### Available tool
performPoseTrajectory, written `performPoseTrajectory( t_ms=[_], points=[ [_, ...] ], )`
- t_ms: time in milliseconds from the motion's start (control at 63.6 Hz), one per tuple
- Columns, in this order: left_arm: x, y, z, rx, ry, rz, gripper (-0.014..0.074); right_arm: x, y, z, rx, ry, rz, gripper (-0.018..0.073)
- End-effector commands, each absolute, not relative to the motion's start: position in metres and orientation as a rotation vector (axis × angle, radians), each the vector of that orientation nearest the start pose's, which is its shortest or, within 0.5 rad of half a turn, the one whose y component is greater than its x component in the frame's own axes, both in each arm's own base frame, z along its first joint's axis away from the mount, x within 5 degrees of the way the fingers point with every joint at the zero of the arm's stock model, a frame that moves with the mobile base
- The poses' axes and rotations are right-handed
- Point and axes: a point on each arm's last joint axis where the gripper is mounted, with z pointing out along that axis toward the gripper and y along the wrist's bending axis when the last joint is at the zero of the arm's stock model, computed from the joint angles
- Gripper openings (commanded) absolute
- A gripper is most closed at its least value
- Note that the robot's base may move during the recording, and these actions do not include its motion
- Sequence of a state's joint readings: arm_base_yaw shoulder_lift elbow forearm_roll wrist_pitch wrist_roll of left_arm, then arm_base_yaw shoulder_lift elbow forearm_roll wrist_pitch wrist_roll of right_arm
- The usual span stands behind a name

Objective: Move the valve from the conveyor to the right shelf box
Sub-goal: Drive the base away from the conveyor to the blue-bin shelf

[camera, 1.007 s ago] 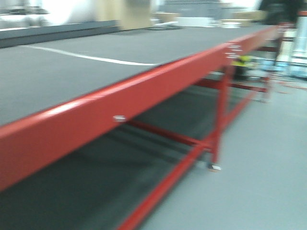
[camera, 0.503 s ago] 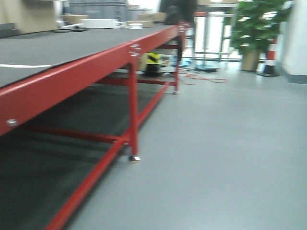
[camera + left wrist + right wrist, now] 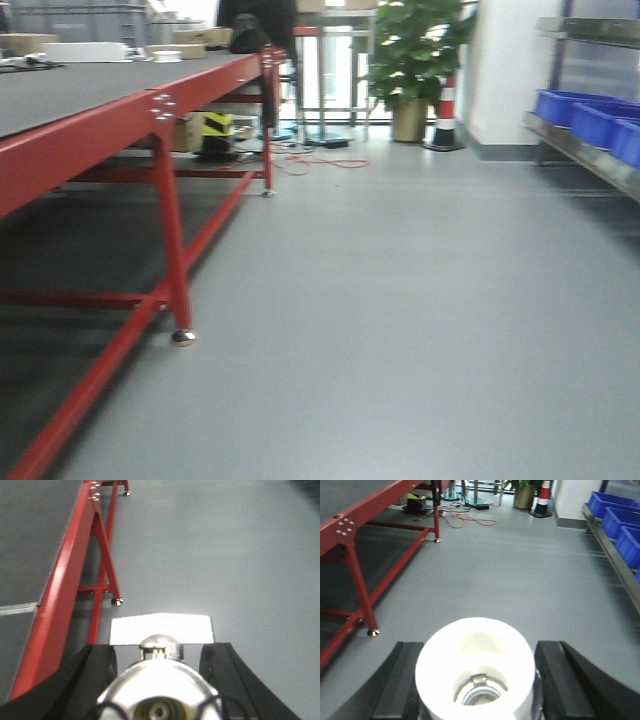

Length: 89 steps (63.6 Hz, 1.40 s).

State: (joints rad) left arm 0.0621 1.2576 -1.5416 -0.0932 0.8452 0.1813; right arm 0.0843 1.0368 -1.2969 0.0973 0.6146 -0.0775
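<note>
Front-facing view, left to right: the broad dark grey woven conveyor belt [image 3: 60, 95] on its red metal frame [image 3: 165, 220] ran along the left. The near stretch had nothing on it, just some tan cardboard boxes [image 3: 200, 37] way at the far end. Bare grey floor [image 3: 400, 320] filled the middle, with a leafy green potted plant [image 3: 410, 50] and a red-and-white striped cone [image 3: 447, 105] far off. On the right was the grey metal shelf [image 3: 580, 152] with blue plastic boxes [image 3: 590, 118]. My read: the base was pointed down the aisle so the shelf side could be reached.

Left wrist cam: the left gripper [image 3: 159, 649] had its black jaws clamped on a shiny rounded silver metal valve [image 3: 160, 685], one finger on each side, over the floor just right of the red frame. So the valve was already off the conveyor. It sat low and centred between the fingers, probably so it wouldn't slip in transit.

Right wrist cam: the right gripper [image 3: 477, 650] had its jaws pressed against a white plastic cylinder [image 3: 445, 670] with a metal fitting down inside, open end facing the camera. Couldn't tell if that was a second valve. The blue boxes sat at the far right, well apart from it, so the drop-off wasn't done yet.
</note>
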Motion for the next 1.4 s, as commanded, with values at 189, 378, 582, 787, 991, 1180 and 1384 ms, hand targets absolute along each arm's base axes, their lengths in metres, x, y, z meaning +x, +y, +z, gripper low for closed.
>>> performPoseTrajectory(
  t_ms=[189,378,582,787,991,1180,1384],
  points=[
    [0.2528,0.0078,0.4842,0.091,1.966,0.032,-0.0111,0.1997,0.0204,0.4830,-0.106,1.725,0.097,-0.0155],
    [0.2528,0.0078,0.4842,0.091,1.966,0.032,-0.0111,0.1997,0.0204,0.4830,-0.106,1.725,0.097,-0.0155],
    [0.2528,0.0078,0.4842,0.091,1.966,0.032,-0.0111,0.1997,0.0204,0.4830,-0.106,1.725,0.097,-0.0155],
    [0.2528,0.0078,0.4842,0.091,1.966,0.032,-0.0111,0.1997,0.0204,0.4830,-0.106,1.725,0.097,-0.0155],
    [0.2528,0.0078,0.4842,0.091,1.966,0.032,-0.0111,0.1997,0.0204,0.4830,-0.106,1.725,0.097,-0.0155],
    [0.2528,0.0078,0.4842,0.091,1.966,0.032,-0.0111,0.1997,0.0204,0.4830,-0.106,1.725,0.097,-0.0155],
    [0.2528,0.0078,0.4842,0.091,1.966,0.032,-0.0111,0.1997,0.0204,0.4830,-0.106,1.725,0.097,-0.0155]
  ],
)
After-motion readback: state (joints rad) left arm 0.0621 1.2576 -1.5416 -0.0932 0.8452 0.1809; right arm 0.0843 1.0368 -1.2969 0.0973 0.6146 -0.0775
